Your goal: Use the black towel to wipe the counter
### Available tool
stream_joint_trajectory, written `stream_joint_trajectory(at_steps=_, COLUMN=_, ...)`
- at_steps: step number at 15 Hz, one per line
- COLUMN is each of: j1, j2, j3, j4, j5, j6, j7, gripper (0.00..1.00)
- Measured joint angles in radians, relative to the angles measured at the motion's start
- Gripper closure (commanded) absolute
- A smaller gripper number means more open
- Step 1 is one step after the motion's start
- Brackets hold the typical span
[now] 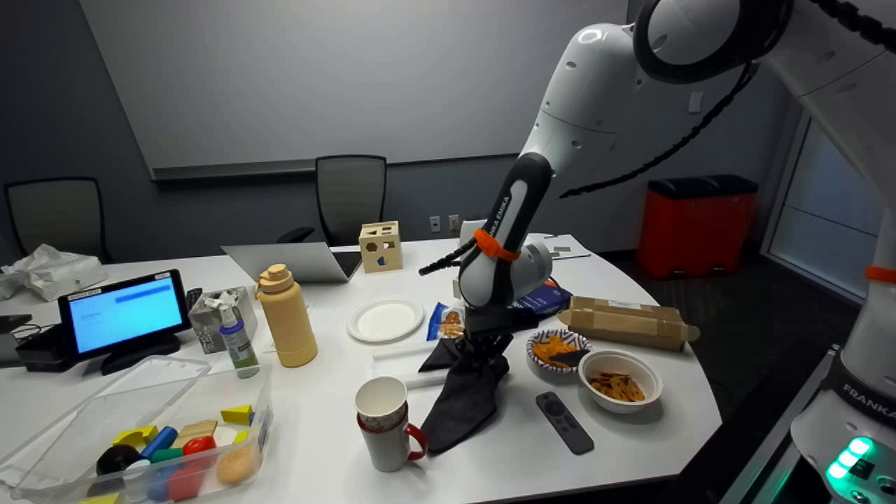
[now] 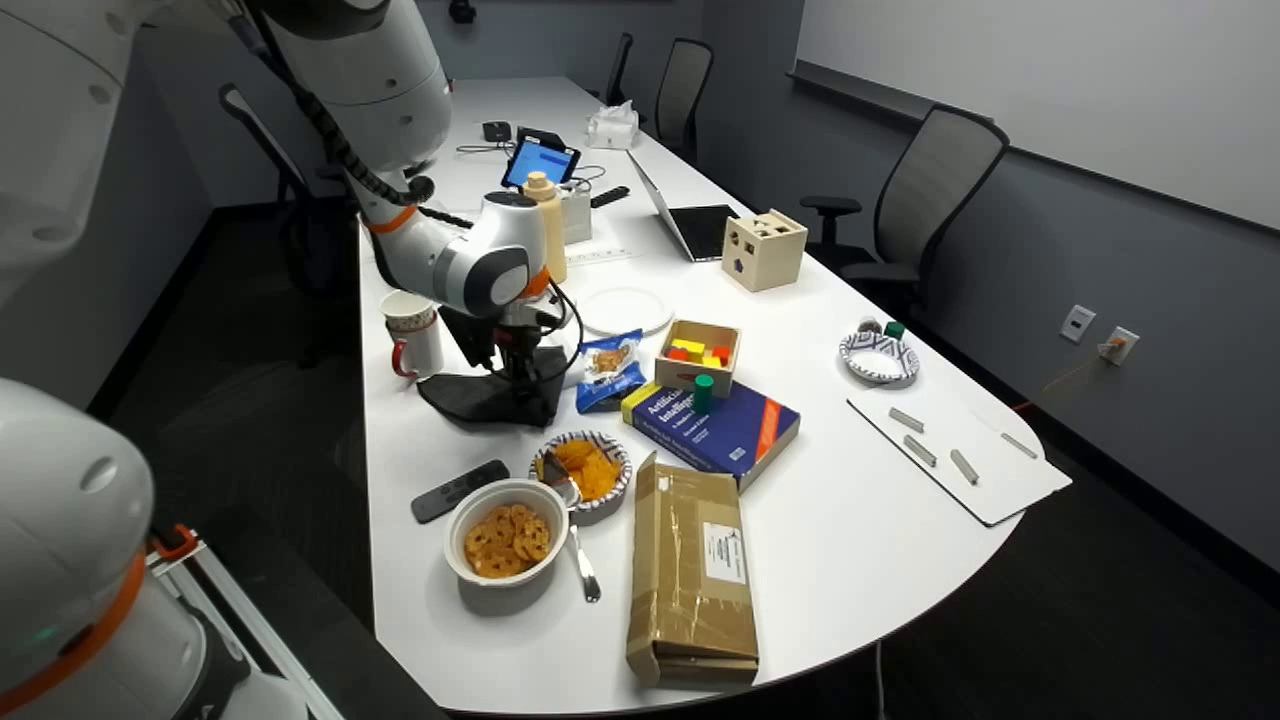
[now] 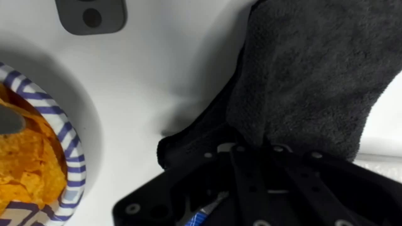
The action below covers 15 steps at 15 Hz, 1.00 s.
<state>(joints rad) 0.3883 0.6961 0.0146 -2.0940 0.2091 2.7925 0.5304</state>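
The black towel [image 1: 463,402] hangs bunched from my gripper [image 1: 484,344] and spreads onto the white counter [image 1: 322,427]. It also shows in an exterior view [image 2: 490,400], with its loose end beside the stacked mugs. In the wrist view the towel [image 3: 317,72] fills the upper right, and the gripper [image 3: 254,149] is shut on its folds. The fingertips are dark and partly hidden in the cloth. My gripper [image 2: 515,370] is low, close above the counter [image 2: 830,560]. Whether the towel's end touches the mugs, I cannot tell.
Stacked mugs [image 1: 386,423] stand by the towel's end. A remote [image 1: 564,422], a chip bowl [image 1: 535,360] and a pretzel bowl [image 1: 644,402] are close by. A snack bag [image 2: 610,370], a blue book [image 2: 720,430], a cardboard box [image 2: 690,580] and a yellow bottle [image 1: 287,318] also stand around.
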Motion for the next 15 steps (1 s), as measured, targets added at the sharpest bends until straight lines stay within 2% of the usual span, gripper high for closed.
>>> stream_joint_trajectory(at_steps=2, j1=0.008, j2=0.0, j3=-0.009, j4=-0.031, j5=-0.001, j6=0.051, j7=0.0, gripper=0.98)
stream_joint_trajectory(at_steps=5, j1=0.029, j2=0.002, j3=-0.029, j4=-0.065, j5=0.007, j6=0.205, j7=0.021, gripper=0.98)
stream_joint_trajectory(at_steps=9, j1=0.047, j2=0.018, j3=-0.034, j4=-0.052, j5=0.071, j6=0.385, j7=0.063, gripper=0.98)
stream_joint_trajectory(at_steps=15, j1=0.092, j2=0.04, j3=-0.051, j4=0.036, j5=0.172, j6=0.443, j7=0.095, gripper=0.98)
